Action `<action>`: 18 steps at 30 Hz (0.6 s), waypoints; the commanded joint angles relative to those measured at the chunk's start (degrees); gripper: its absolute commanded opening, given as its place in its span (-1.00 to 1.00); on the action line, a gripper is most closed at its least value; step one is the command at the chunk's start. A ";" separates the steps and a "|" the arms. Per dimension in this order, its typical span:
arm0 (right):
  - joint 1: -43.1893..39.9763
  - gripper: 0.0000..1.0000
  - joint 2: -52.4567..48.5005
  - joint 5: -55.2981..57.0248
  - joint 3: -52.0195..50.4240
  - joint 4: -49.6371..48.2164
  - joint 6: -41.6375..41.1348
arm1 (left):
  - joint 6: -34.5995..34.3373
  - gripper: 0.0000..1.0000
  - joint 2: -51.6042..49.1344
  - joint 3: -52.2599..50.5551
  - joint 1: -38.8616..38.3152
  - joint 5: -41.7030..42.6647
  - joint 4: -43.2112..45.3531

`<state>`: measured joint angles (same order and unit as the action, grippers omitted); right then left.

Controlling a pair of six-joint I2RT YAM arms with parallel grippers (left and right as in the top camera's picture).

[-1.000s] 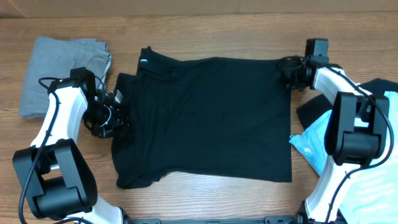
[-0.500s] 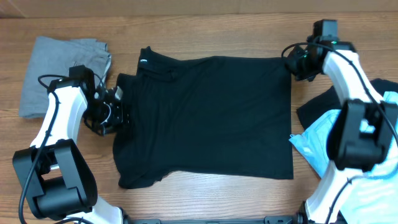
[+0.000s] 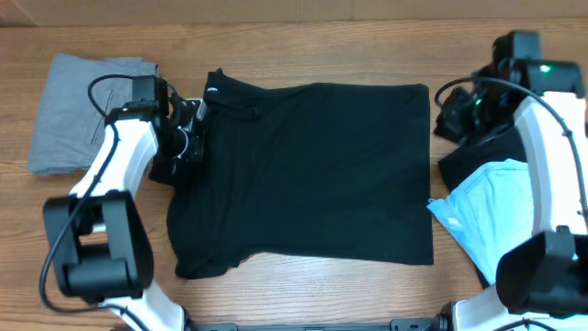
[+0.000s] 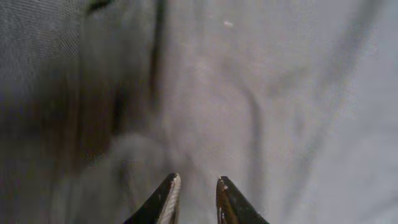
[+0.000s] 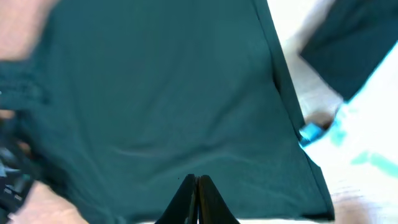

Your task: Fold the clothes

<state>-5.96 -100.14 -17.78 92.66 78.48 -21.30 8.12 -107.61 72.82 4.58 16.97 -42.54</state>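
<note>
Mostly flat black shirt (image 3: pixel 312 175) on table (image 3: pixel 322 46), one edge rumpled.

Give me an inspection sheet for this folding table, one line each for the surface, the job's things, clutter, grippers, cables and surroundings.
Surface: wooden table, bare around the clothes.
Job's things: black T-shirt spread flat at centre; gray garment at the far left; light blue garment lying over a dark garment at the right edge.
Clutter: nothing seen.
Grippers: left gripper narrowly parted over blurred cloth, near the shirt's collar; right gripper shut, empty, beside the shirt's far right corner.
Cables: left arm's cable and right arm's cable, black loops along the arms.
Surroundings: nothing seen.
</note>
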 commanded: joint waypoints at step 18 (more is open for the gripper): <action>-0.11 -0.92 -0.92 1.20 -48.39 -33.18 -7.54 | -8.04 -0.62 -11.08 3.26 6.67 -11.15 5.09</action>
<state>-6.33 -98.65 -20.62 49.30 48.51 -25.56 0.73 -115.92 75.94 10.22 6.94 -36.84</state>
